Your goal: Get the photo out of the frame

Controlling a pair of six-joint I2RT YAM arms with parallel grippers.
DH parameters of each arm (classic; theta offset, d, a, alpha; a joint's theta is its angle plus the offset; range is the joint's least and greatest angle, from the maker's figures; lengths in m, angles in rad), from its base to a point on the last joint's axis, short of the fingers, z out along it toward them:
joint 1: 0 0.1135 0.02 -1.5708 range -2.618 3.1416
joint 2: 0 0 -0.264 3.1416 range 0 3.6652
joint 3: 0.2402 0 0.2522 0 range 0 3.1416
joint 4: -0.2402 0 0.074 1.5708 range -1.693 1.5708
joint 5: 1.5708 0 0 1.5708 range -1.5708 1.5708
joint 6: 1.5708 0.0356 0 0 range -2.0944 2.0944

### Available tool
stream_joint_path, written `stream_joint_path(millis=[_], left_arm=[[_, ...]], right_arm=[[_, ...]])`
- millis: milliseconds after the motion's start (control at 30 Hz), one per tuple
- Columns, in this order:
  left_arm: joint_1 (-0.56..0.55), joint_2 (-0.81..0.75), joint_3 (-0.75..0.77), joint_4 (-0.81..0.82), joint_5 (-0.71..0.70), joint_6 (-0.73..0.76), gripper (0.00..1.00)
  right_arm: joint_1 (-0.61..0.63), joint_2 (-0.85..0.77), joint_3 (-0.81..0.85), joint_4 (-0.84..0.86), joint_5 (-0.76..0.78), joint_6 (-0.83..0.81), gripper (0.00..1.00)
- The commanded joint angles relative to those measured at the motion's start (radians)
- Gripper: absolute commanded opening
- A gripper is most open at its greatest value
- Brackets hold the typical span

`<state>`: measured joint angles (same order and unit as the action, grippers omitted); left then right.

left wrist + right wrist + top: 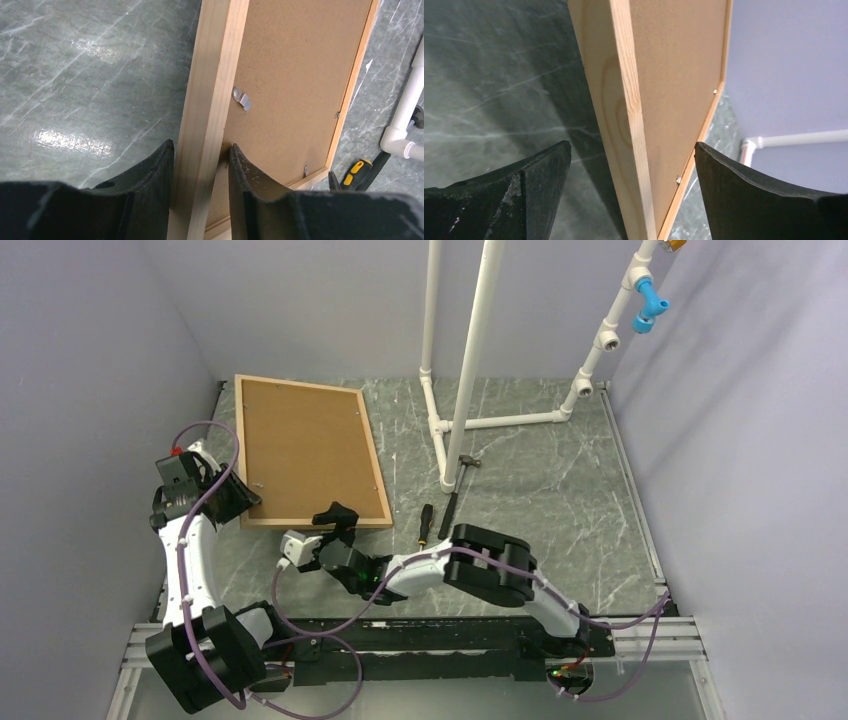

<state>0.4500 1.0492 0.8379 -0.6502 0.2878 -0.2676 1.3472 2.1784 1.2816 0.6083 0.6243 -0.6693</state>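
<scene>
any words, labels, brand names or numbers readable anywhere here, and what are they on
None can be read.
The frame and its brown backing board are plain, with no print or label in any view.
The screwdriver shows only yellow and black on its handle, with no lettering visible.
The hammer is too small to show any marking.

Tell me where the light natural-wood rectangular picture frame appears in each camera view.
Top external: the light natural-wood frame lies left of centre, back side up.
Left wrist: its rail runs up the middle.
Right wrist: its rail fills the centre.
Shared landmark: the brown backing board inside it.
</scene>
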Motion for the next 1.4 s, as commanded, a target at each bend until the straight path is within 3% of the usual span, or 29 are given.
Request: stream_joint_path(millis=[0,233,433,600,767,1033,1100,1167,1367], left_arm=[[0.018,0.003,-0.010,-0.040,-0.308,0.072,0.20],[0.020,0.004,-0.011,-0.035,-0.302,0.066,0.25],[0.020,0.002,-0.015,-0.031,-0.298,0.056,0.36],[0.021,-0.024,-0.009,-0.032,-0.297,0.037,0.56],[0.021,-0.105,0.081,-0.087,-0.264,0.011,0.63],[-0.017,-0.168,0.232,-0.058,-0.064,-0.064,0.73],[-0.064,-0.151,0.246,-0.026,-0.070,-0.074,0.73],[-0.117,-0.114,0.266,-0.009,-0.087,-0.078,0.73],[-0.300,0.029,0.386,0.029,-0.150,-0.080,0.73]], right_arm=[[0.010,0.104,0.062,0.282,0.123,-0.260,0.91],[0.023,0.226,0.117,0.410,0.146,-0.382,0.70],[0.025,0.233,0.129,0.393,0.126,-0.375,0.37],[0.033,0.249,0.156,0.322,0.101,-0.362,0.24],[0.038,0.231,0.140,0.256,0.062,-0.310,0.17],[0.067,0.226,0.146,0.161,0.023,-0.317,0.27],[0.072,0.213,0.134,0.145,0.018,-0.307,0.37],[0.075,0.196,0.127,0.113,0.013,-0.283,0.57],[0.084,0.050,0.070,-0.050,-0.034,-0.091,0.82]])
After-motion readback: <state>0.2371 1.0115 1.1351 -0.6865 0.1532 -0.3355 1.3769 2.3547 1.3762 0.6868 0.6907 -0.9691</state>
